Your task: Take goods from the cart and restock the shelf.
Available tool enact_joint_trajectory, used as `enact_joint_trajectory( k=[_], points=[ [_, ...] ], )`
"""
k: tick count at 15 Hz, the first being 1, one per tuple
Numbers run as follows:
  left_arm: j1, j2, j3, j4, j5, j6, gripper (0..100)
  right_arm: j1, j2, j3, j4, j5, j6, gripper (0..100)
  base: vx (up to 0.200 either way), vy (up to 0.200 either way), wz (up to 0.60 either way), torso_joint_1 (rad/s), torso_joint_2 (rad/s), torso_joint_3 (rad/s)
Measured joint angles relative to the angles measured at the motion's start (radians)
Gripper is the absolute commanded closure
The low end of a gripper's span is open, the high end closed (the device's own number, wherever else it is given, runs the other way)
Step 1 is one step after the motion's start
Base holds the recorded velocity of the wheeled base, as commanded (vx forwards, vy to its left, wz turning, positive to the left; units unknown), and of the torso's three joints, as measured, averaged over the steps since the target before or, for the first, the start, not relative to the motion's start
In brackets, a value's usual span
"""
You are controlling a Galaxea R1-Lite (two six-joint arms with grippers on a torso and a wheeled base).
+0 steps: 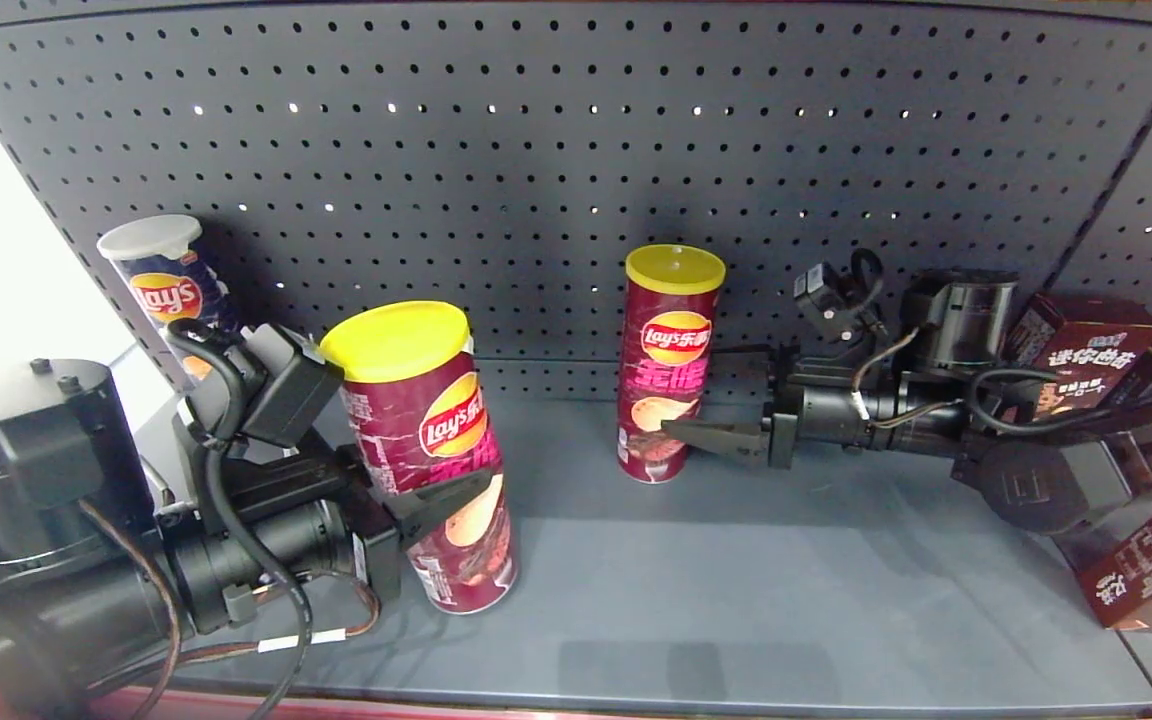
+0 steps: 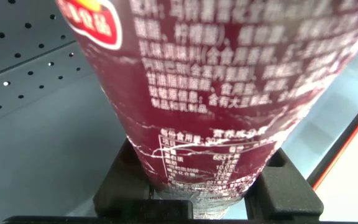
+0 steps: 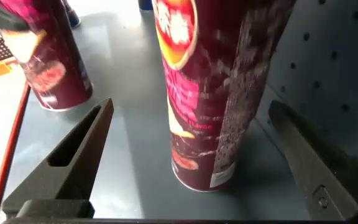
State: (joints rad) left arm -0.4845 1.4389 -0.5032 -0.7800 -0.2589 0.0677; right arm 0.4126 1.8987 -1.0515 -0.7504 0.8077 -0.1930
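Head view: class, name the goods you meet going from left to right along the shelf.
In order: blue can with a white lid → tilted maroon can with a yellow lid → upright maroon can with a yellow lid → dark brown boxes.

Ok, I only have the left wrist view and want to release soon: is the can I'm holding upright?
Observer: No. The maroon chip can in the left gripper is tilted, its yellow lid toward the robot's left.
Operator: Anything near it?
Observer: A second maroon chip can stands upright on the shelf, farther back and to the right, apart from it.
Operator: And the right arm?
Observer: The right gripper is open, one finger on each side of that second can.
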Motion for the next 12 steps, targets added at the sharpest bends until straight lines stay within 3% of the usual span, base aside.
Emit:
enact_joint_trajectory(
  k=[12],
  points=[
    [0.000, 0.000, -0.010, 0.000, -0.003, 0.000, 100, 0.021, 0.140, -0.099, -0.003, 0.001, -0.014, 0, 0.000, 0.000, 0.00, 0.000, 0.00, 0.000]
  ],
)
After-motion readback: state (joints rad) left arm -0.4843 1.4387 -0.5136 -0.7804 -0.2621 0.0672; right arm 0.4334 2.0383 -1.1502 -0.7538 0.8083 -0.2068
